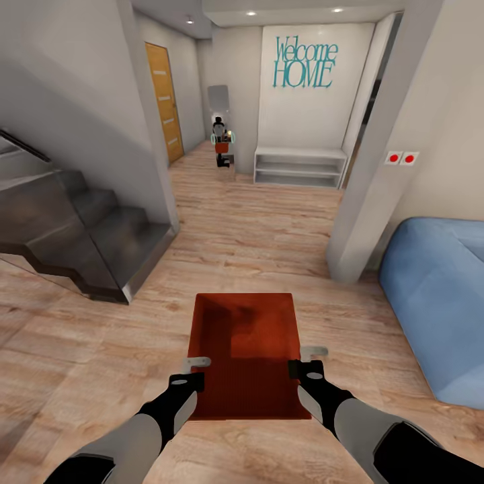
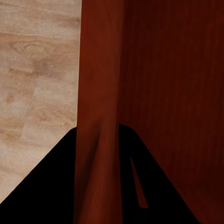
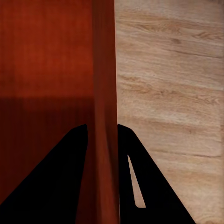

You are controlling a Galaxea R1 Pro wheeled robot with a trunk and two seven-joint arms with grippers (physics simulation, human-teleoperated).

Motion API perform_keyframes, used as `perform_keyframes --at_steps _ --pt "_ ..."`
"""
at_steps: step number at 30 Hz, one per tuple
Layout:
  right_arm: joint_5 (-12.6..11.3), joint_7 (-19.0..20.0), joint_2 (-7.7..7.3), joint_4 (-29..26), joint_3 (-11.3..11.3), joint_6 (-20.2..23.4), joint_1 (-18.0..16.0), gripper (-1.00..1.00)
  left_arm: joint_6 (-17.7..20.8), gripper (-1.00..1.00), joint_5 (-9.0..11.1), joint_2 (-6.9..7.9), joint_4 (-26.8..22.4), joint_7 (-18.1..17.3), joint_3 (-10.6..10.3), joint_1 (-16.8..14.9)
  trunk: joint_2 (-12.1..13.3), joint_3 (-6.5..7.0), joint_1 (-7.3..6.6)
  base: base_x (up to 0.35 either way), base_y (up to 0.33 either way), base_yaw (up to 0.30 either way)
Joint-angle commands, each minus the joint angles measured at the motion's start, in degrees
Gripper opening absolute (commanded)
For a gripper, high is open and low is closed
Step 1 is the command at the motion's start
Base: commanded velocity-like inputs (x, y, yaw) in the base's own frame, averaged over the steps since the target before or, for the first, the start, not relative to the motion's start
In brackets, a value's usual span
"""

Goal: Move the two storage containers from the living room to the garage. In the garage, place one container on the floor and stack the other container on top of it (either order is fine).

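Observation:
One orange-red storage container (image 1: 245,349), open-topped and empty, hangs just in front of me above the living room's light wood-plank floor (image 1: 255,228). My left gripper (image 1: 193,372) is shut on its left wall and my right gripper (image 1: 306,359) on its right wall. In the left wrist view the thin red wall (image 2: 100,93) runs between the dark fingers of the left gripper (image 2: 99,135). The right wrist view has the container's other wall (image 3: 103,70) pinched the same way in the right gripper (image 3: 101,129).
Dark stairs (image 1: 81,235) rise at the left, and a blue sofa (image 1: 437,289) sits at the right beside a white pillar (image 1: 363,202). Ahead, a hallway leads to a white low shelf (image 1: 299,167) and an oak door (image 1: 165,101).

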Motion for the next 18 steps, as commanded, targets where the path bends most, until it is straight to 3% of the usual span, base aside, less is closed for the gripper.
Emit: perform_keyframes --at_steps 1,18 --pt "-1.6 -0.3 -0.02 1.7 -0.3 -0.3 -0.1 -1.0 0.3 -1.0 -1.4 0.29 -0.4 1.0 -0.2 0.0 -0.1 -0.08 0.06 0.325 0.0 0.0" --pt "-1.6 -0.3 -0.03 1.7 -0.3 -0.3 -0.1 -1.0 0.3 -1.0 -1.4 0.29 -0.3 1.0 -0.2 0.0 -0.1 -0.08 0.06 0.325 0.0 0.0"
